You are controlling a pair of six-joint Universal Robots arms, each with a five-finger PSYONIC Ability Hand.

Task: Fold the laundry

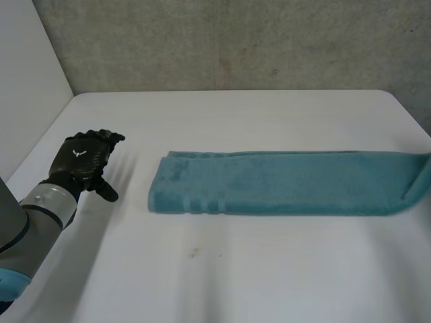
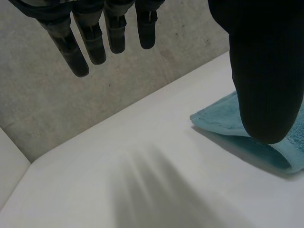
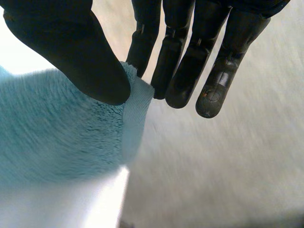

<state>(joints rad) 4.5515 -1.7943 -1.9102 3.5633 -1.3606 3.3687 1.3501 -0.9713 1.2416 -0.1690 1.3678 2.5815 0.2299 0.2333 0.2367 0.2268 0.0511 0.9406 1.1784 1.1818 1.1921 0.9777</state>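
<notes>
Bare white surface (image 1: 236,269) on the near side of the towel (image 1: 283,183), nothing on it. Off the towel's striped end and well clear of it, left hand (image 1: 84,158) on its grey arm (image 1: 40,208), fingers straight and relaxed, thumb out to the side, nothing in its grasp. Now the towel itself: teal, folded into one long narrow strip, lying across the surface, woven stripes at the end nearest the left hand. Over at the towel's opposite end, right hand (image 3: 85,52) pinching a corner of the cloth between thumb and a finger, other fingers straight alongside, that end lifted slightly. Beyond the towel, more white surface, then a grey concrete wall (image 1: 236,40).
</notes>
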